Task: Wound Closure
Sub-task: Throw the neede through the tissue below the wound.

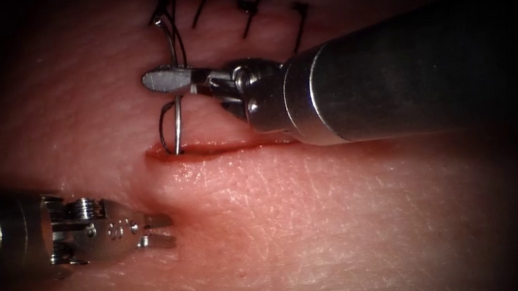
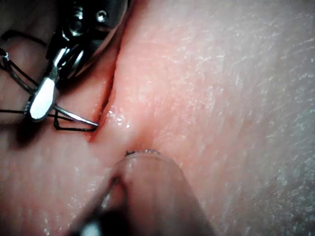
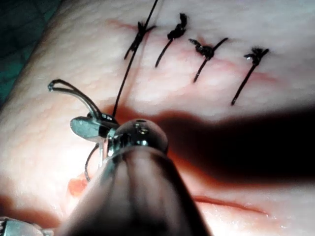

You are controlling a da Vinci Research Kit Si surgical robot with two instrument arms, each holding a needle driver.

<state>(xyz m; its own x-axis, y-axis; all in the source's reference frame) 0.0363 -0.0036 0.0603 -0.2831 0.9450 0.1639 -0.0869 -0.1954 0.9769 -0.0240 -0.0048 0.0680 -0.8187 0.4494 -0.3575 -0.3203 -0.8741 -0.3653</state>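
My right tool (image 1: 160, 80) reaches in from the right, above the cut (image 1: 226, 148), with its jaws shut on the curved needle (image 1: 177, 119) near mid-curve. The needle's tip sits in the cut near its left end, at the lower lip. Dark thread (image 1: 164, 121) loops beside the needle and runs up toward the stitches. In the left wrist view the same jaws (image 2: 39, 101) grip the needle (image 2: 78, 117), whose point meets the cut (image 2: 110, 93). My left tool (image 1: 164, 229) rests on the tissue below the cut's left end, jaws slightly open and holding nothing.
Several knotted dark stitches (image 1: 247, 8) cross the closed part of the wound behind the right tool, and appear again in the right wrist view (image 3: 206, 51). Red fluid lines the open cut (image 3: 231, 205). The right tool's thick shaft (image 1: 397, 80) overhangs the cut's right part.
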